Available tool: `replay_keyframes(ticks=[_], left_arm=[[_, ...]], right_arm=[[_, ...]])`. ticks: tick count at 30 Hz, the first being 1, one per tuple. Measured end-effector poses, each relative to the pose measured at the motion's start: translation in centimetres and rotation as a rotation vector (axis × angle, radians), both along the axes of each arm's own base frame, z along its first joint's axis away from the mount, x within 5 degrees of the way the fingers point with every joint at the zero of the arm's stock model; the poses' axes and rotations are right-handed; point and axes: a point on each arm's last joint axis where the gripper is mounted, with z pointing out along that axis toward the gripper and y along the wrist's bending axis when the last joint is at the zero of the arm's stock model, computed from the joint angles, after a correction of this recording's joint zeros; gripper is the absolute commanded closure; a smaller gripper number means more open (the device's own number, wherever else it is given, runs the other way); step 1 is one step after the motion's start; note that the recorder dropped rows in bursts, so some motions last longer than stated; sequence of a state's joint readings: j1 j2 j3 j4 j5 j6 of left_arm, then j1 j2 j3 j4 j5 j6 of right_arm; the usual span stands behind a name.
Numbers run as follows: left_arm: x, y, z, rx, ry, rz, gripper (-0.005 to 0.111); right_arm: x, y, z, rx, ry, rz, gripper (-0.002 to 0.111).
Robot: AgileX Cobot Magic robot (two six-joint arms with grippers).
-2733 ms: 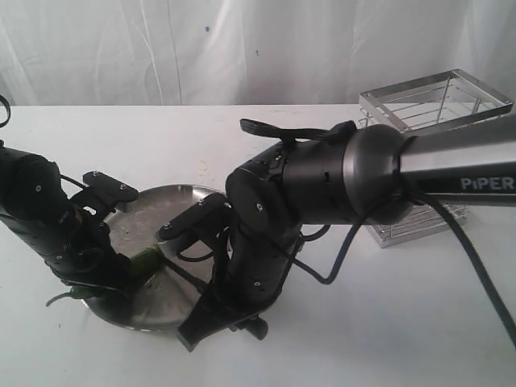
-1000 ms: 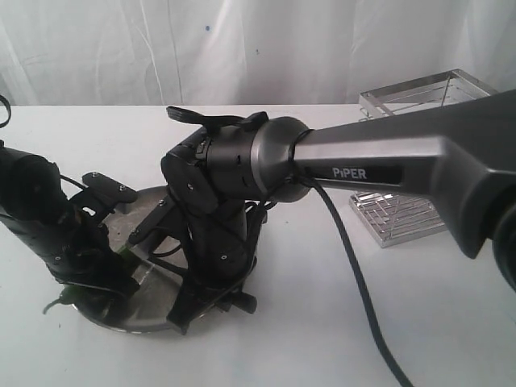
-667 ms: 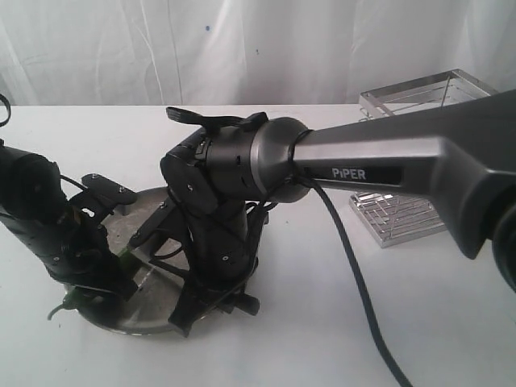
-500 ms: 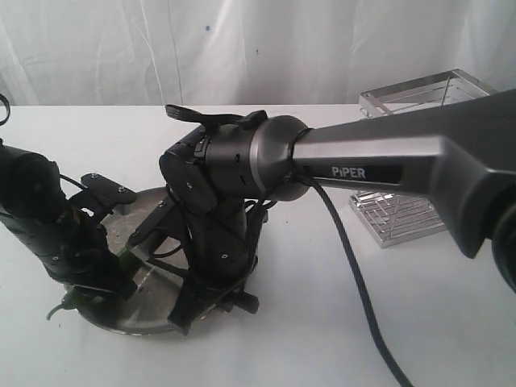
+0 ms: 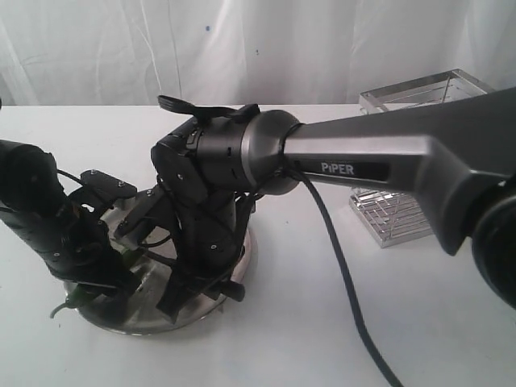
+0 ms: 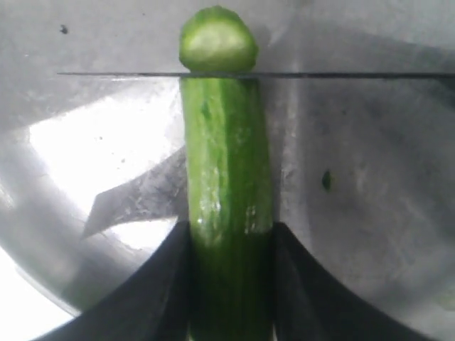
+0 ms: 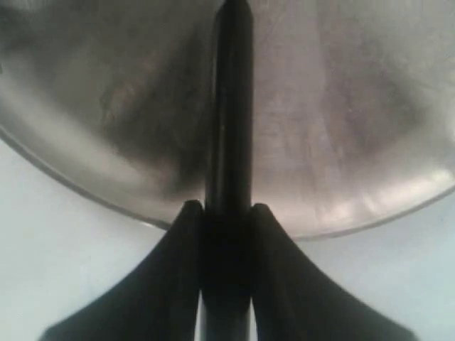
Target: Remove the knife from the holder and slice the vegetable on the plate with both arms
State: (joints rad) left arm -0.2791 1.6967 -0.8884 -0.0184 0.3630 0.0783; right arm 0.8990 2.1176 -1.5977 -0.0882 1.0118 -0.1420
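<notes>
The green vegetable (image 6: 227, 177) lies on the steel plate (image 6: 370, 213), and my left gripper (image 6: 231, 231) is shut on its near part. The knife's thin blade (image 6: 355, 74) runs edge-on across the vegetable near its far end. Beyond the blade sits the rounded end piece (image 6: 218, 40). My right gripper (image 7: 227, 209) is shut on the knife's black handle (image 7: 229, 128) above the plate's rim (image 7: 355, 227). In the exterior view the right arm reaches across to the plate (image 5: 137, 322), its gripper (image 5: 173, 300) pointing down at the near rim. There the left gripper (image 5: 113, 278) hides most of the vegetable (image 5: 127, 259).
The silver wire holder (image 5: 399, 218) stands at the right on the white table, behind the right arm's grey link. A black cable (image 5: 339, 274) trails from that arm across the table toward the front edge. White curtain closes the back.
The right arm has swung left across the plate with the knife, away from the holder. The left gripper has tightened on the vegetable and stayed in place.
</notes>
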Motion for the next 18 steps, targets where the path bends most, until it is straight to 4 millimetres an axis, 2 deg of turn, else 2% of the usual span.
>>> replay_keyframes(ticks=[8, 18], left_arm=[[-0.1, 0.0, 0.0, 0.001, 0.012, -0.002, 0.107], [-0.1, 0.0, 0.0, -0.006, 0.014, 0.003, 0.107]], right_arm=[[0.2, 1.1, -0.8, -0.014, 0.010, 0.011, 0.108], [0.0, 0.0, -1.0, -0.188, 0.037, 0.060, 0.108]])
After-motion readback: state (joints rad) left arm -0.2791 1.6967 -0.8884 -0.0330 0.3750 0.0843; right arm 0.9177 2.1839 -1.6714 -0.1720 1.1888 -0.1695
